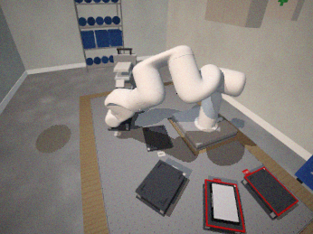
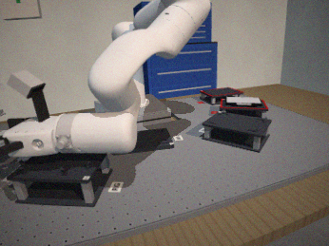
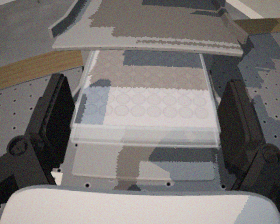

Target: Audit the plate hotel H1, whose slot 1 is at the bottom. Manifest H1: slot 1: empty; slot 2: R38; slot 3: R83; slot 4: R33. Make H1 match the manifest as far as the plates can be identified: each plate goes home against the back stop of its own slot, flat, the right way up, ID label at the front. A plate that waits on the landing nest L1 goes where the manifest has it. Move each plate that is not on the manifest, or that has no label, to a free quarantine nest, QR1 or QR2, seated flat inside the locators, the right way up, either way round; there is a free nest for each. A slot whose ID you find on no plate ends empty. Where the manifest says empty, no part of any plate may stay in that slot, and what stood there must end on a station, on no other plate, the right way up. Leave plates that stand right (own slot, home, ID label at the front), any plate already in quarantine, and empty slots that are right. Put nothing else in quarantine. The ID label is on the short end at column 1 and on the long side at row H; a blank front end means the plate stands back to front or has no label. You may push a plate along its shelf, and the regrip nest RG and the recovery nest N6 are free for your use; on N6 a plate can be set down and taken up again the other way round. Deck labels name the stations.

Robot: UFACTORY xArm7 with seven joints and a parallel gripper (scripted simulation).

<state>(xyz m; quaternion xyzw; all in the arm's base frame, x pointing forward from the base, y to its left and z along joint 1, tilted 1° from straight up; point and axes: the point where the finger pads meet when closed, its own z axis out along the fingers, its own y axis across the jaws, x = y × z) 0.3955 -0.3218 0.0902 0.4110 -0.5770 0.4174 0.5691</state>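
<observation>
Plate hotel H1 (image 1: 125, 67): pale grey shelved tower at the mat's far edge, partly hidden by the arm.

Plate (image 3: 150, 106): pale, translucent, flat on a shelf, short end facing the wrist camera; label unreadable.

Quarantine nests: two, red-framed. One (image 1: 206, 202) carries a white plate (image 1: 224, 201), flat within the frame; the other (image 1: 270, 191) shows only a dark surface.
</observation>
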